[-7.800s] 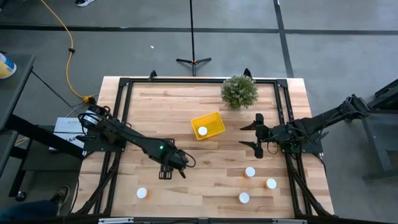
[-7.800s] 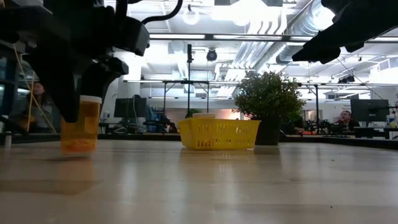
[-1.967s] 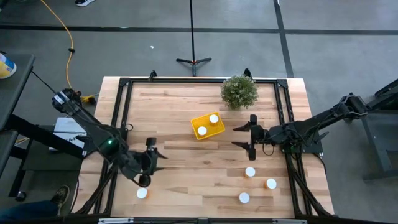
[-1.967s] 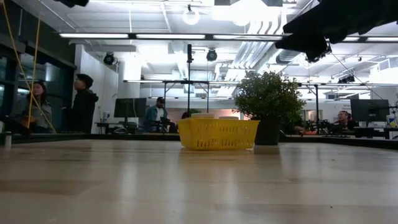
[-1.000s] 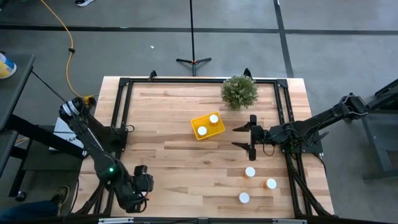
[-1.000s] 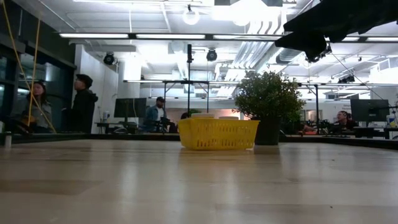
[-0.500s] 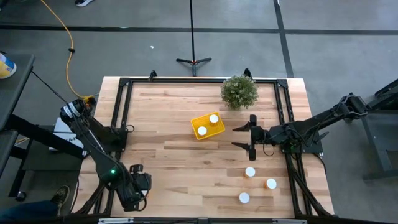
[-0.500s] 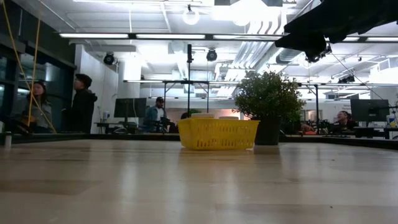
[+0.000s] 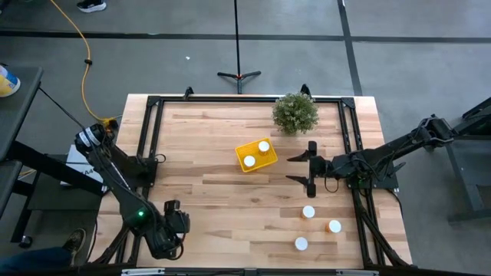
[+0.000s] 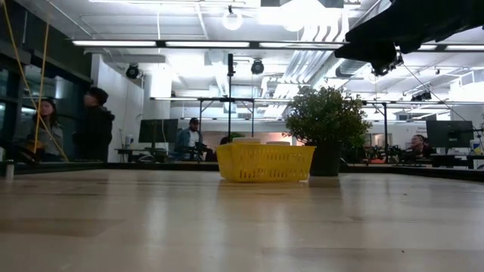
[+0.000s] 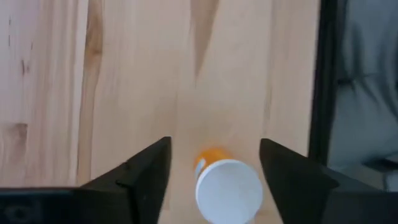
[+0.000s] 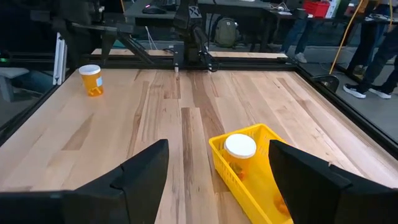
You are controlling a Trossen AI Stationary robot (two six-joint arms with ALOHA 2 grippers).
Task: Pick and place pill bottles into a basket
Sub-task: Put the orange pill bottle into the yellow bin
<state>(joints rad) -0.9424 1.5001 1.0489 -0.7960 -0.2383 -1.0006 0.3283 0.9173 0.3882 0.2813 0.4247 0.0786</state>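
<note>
My left gripper (image 9: 176,228) hangs open over the table's near left corner. In the left wrist view (image 11: 214,180) its two fingers stand on either side of an upright pill bottle (image 11: 227,186) with an orange body and white cap, clear of it. That bottle also shows in the right wrist view (image 12: 91,79). The yellow basket (image 9: 269,159) stands mid-table with two bottles (image 9: 249,161) (image 9: 264,146) in it. Three more bottles (image 9: 308,211) (image 9: 334,226) (image 9: 301,244) stand at the near right. My right gripper (image 9: 311,166) waits open and empty to the right of the basket.
A bushy potted plant (image 9: 295,113) stands at the far edge behind the basket, also in the low view (image 10: 327,121). A black frame (image 9: 149,146) runs along the table's edges. People stand in the room beyond the table (image 10: 94,125).
</note>
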